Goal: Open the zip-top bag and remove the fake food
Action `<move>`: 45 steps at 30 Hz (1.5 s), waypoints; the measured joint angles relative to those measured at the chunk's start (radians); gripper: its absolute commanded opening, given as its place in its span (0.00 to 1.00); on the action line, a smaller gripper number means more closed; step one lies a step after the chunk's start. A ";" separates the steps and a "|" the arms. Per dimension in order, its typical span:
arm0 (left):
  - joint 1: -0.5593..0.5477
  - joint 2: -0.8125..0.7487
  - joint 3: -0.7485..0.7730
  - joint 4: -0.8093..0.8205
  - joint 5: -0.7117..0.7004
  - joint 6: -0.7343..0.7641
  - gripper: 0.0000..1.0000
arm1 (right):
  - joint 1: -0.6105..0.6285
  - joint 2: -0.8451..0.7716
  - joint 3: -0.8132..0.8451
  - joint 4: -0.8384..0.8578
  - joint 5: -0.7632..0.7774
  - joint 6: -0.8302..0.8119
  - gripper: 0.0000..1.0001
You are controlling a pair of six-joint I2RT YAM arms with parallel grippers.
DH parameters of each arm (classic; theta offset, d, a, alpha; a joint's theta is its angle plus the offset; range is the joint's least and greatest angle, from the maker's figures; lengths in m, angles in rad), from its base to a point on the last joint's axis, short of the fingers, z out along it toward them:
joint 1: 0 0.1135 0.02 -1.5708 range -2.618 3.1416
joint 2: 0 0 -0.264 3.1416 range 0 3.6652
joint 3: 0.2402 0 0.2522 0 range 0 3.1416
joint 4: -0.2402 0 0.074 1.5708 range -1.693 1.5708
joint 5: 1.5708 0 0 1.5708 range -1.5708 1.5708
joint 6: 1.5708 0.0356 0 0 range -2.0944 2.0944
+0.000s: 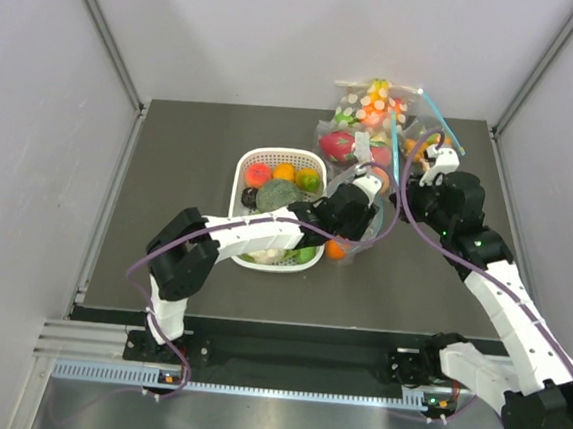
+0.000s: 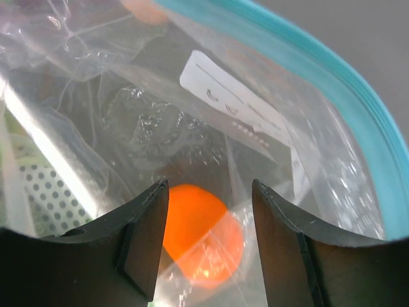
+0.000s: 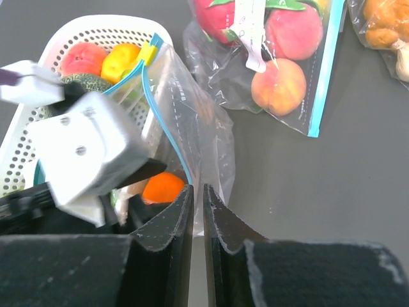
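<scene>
The zip-top bag [image 1: 367, 232] is clear with a light-blue zip strip [image 2: 345, 89], and it lies just right of the basket with its mouth held open. My left gripper [image 1: 359, 207] is inside the mouth, open [image 2: 208, 187]. The round orange fruit [image 2: 201, 236] lies between its fingers, partly under plastic film. The fruit also shows in the top view [image 1: 336, 249] and the right wrist view [image 3: 163, 187]. My right gripper [image 3: 198, 189] is shut but empty, above the bag. A green piece [image 1: 307, 253] and a white piece [image 1: 263, 257] show under the left arm.
A white perforated basket [image 1: 242, 175] with several toy fruits and a grey-green melon stands left of the bag. Other bags lie behind: one with a pink dragon fruit [image 1: 341, 145] and peaches, one with orange-brown pieces, and one of small colourful pieces [image 1: 377, 102].
</scene>
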 measured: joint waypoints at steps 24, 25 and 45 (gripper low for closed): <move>0.003 0.056 0.042 -0.043 -0.064 -0.017 0.61 | 0.002 0.034 -0.167 0.069 -0.149 0.049 0.28; 0.003 0.056 0.042 -0.043 -0.064 -0.018 0.62 | 0.003 0.044 -0.167 0.074 -0.151 0.051 0.23; 0.085 0.060 0.192 -0.109 -0.058 0.003 0.69 | 0.008 0.111 0.027 0.076 -0.054 0.037 0.00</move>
